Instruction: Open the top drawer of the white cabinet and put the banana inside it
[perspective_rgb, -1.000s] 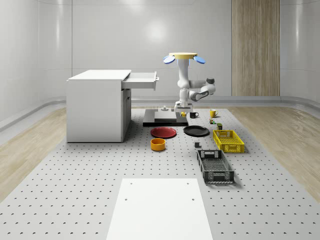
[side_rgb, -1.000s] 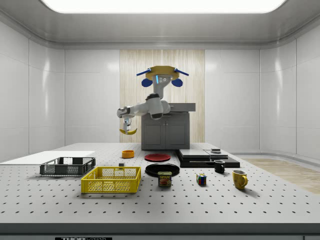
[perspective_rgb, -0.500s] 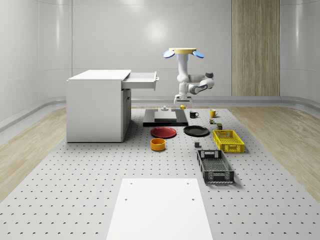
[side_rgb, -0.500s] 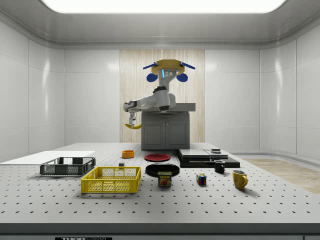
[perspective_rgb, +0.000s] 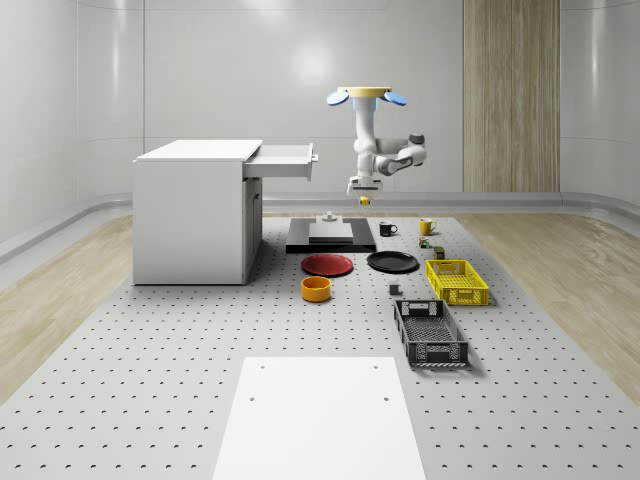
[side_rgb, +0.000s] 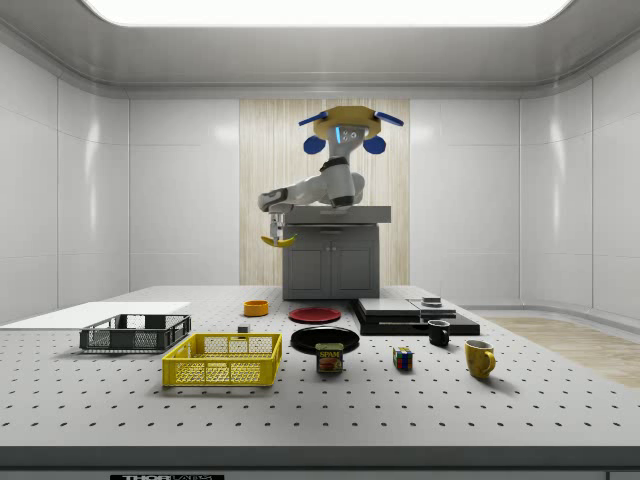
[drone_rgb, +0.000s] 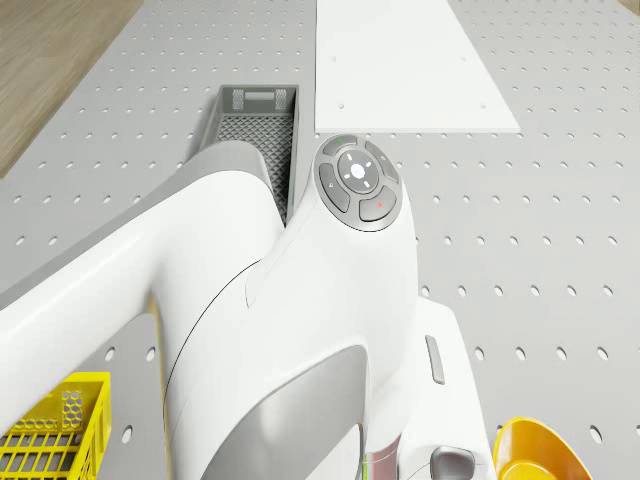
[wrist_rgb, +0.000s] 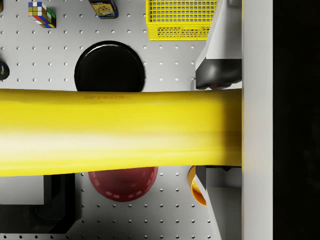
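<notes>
The white cabinet (perspective_rgb: 195, 210) stands on the table at the whole-scene view's left, its top drawer (perspective_rgb: 285, 160) pulled out. The drone (perspective_rgb: 365, 95) hovers to the right of the drawer, above the black slab (perspective_rgb: 331, 235). Its arm bends down to my gripper (perspective_rgb: 361, 191), which is shut on the yellow banana (perspective_rgb: 365, 199). In the side view the banana (side_rgb: 279, 240) hangs under the gripper (side_rgb: 278, 224), left of the cabinet (side_rgb: 331, 255). In the wrist view the banana (wrist_rgb: 120, 132) lies crosswise between the fingers (wrist_rgb: 217, 75).
On the table lie a red plate (perspective_rgb: 328, 264), a black plate (perspective_rgb: 392, 261), an orange bowl (perspective_rgb: 316, 288), a yellow crate (perspective_rgb: 457, 280) and a grey crate (perspective_rgb: 430, 333). Mugs stand behind them. A white panel (perspective_rgb: 320, 420) lies at the front.
The drone and arm have risen, lifting the banana well above the table. In the side view they have shifted right, toward the cabinet.
</notes>
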